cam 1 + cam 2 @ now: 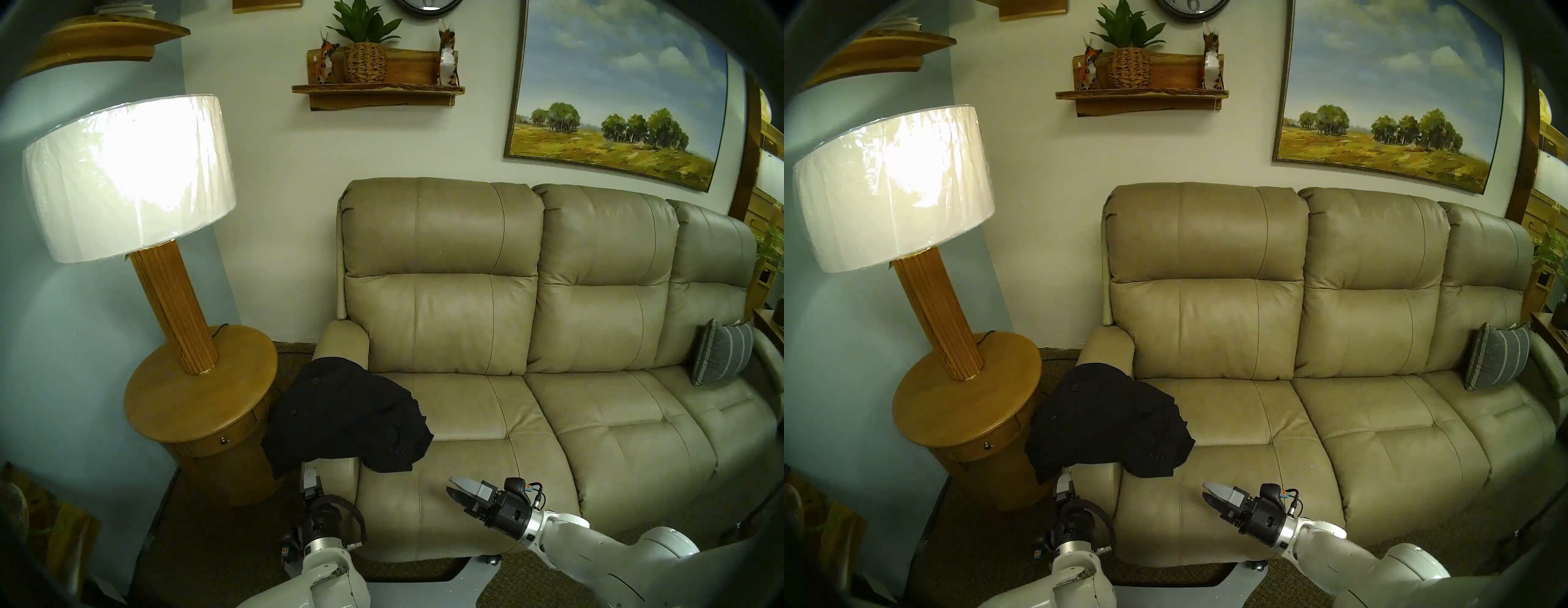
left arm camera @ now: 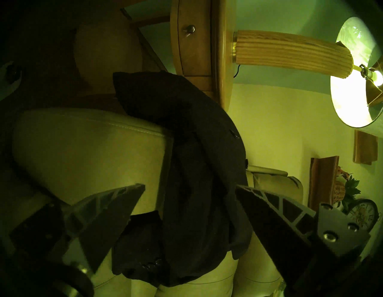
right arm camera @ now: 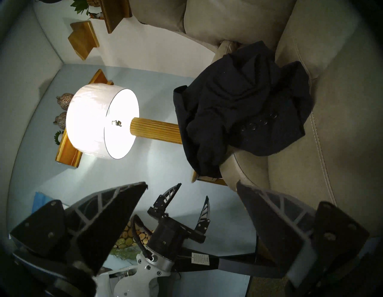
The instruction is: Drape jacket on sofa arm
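The soft black fabric jacket (image 1: 345,418) with small dark round buttons lies over the broad padded beige leather sofa arm (image 1: 339,339), bunched rather than spread. One part hangs down the arm's outer side toward the round wooden side table (image 1: 199,395); another spills inward onto the nearest seat cushion (image 1: 458,407). The back end of the sofa arm and its front face show bare.

The left claw (image 3: 187,200) sits low at the front of the sofa arm, just below the jacket's hanging hem, fingers spread apart and empty. The right claw (image 1: 458,494) hovers over the front edge of the seat cushion, near the jacket's inner fold, also spread and holding nothing.

Judged from this layout, the drape appears done or nearly so. The risk is the uneven, crumpled load: if more weight hangs on one side, the smooth leather may let the fabric slide off. A finger (image 2: 116,215) of either claw, withdrawing close to a loose fold, could snag it and drag the jacket down.
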